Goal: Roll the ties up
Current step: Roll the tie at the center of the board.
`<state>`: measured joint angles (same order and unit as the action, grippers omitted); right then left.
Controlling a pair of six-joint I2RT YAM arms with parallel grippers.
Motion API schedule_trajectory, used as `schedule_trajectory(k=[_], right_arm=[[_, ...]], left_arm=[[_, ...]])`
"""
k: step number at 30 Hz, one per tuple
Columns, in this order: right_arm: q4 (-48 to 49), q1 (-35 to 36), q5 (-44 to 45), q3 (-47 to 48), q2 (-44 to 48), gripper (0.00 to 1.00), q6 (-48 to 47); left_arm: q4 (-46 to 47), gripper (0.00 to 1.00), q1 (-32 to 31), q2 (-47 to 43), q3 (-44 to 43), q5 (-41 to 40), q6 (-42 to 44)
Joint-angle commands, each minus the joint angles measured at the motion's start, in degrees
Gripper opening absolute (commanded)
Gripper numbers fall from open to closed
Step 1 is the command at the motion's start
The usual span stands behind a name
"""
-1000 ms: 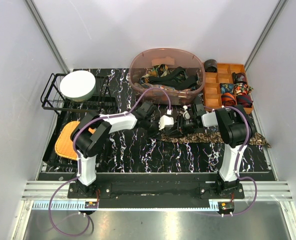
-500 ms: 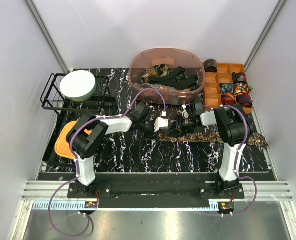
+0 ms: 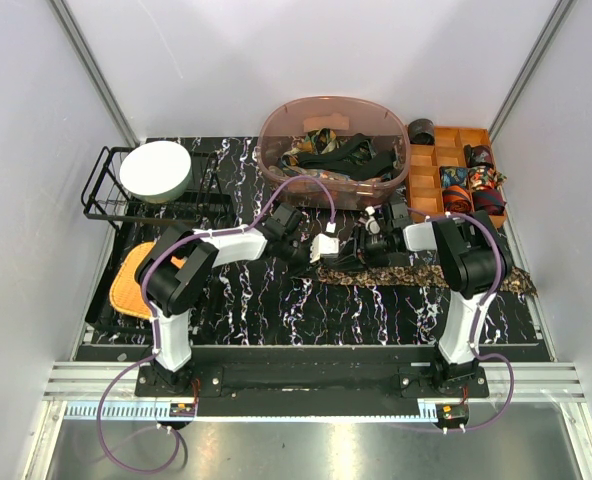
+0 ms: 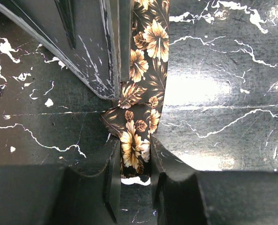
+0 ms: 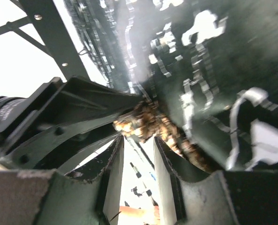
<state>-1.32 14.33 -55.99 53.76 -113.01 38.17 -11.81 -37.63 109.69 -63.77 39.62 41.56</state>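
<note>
A brown floral tie (image 3: pixel 426 275) lies flat along the black marble table, running from the middle to the right edge. My left gripper (image 3: pixel 328 264) is at its left end and is shut on that narrow end, which fills the gap between the fingers in the left wrist view (image 4: pixel 133 150). The tie (image 4: pixel 146 42) runs away from it. My right gripper (image 3: pixel 358 258) is just right of the left one, low over the tie. In the right wrist view the right gripper (image 5: pixel 136 145) shows a narrow empty gap, and the tie (image 5: pixel 148 121) lies just past its tips.
A pink oval tub (image 3: pixel 276 160) of loose ties stands at the back centre. An orange wooden organizer (image 3: pixel 426 185) with rolled ties is at the back right. A black wire rack (image 3: pixel 101 195) holding a white bowl (image 3: pixel 156 170) is at the back left. An orange mat (image 3: pixel 131 285) is at the left.
The left gripper has shifted slightly left along the tie's end. The right gripper has barely moved.
</note>
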Motion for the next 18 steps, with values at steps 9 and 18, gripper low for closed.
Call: schedule_trajectory(k=[9, 18], right_arm=[[-1.7, 2.5, 1.2, -1.0, 2.2, 0.36, 3.8], [3.9, 3.3, 1.5, -0.4, -1.9, 0.36, 4.9]], left_arm=[[-3.9, 0.23, 0.0, 3.2, 0.0, -5.8, -1.5], [-3.1, 0.24, 0.0, 3.3, 0.6, -5.2, -2.1]])
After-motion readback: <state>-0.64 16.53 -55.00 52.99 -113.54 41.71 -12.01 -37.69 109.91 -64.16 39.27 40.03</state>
